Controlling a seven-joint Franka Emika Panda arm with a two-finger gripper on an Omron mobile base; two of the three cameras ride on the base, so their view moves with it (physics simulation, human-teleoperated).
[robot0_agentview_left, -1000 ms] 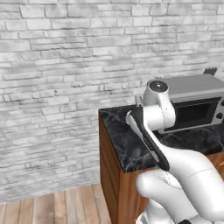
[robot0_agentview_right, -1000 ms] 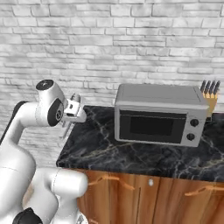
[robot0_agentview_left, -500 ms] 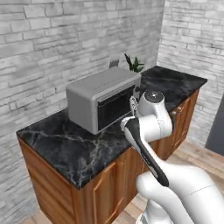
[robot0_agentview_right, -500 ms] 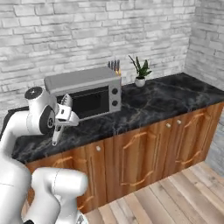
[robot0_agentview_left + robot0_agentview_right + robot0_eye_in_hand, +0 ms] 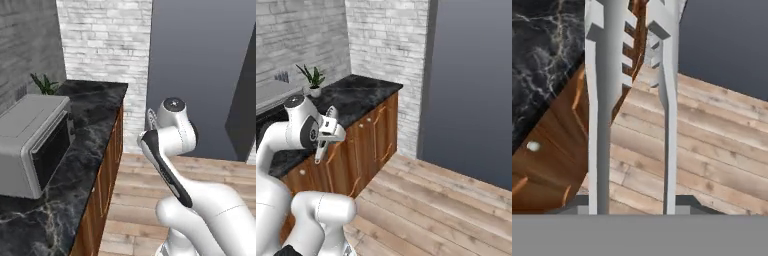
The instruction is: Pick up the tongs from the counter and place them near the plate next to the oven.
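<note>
My end effector (image 5: 325, 145) is clamped on the tongs (image 5: 632, 100), its fingers held well apart by their width; in the hand view their two slim silver arms run up from between my fingertips (image 5: 677, 202), toothed inner edges facing each other, tips pointing away from the camera. In the right base view the tongs (image 5: 321, 150) hang down from the hand, clear of the cabinet fronts and touching nothing else. I judge the grip sits near the joined end so the long arms trail freely and cannot catch on the worktop edge while the base carries me along. The hand is held off the worktop (image 5: 95, 130), out over the plank floor (image 5: 446, 200), which suits transport rather than placing. The worktop is glossy black marble with thin white veins over reddish-brown wooden cabinets (image 5: 366, 145); it ends at a white brick wall (image 5: 105, 40). On it stand a boxy silver toaster oven (image 5: 35, 145) and, toward the far corner, a small potted plant (image 5: 313, 80). Beyond the brick the room opens into a plain dark grey wall (image 5: 471, 75). Neither the plate nor the wall oven can be made out from here, so I take the carry to be mid-course, with the set-down not yet begun.
</note>
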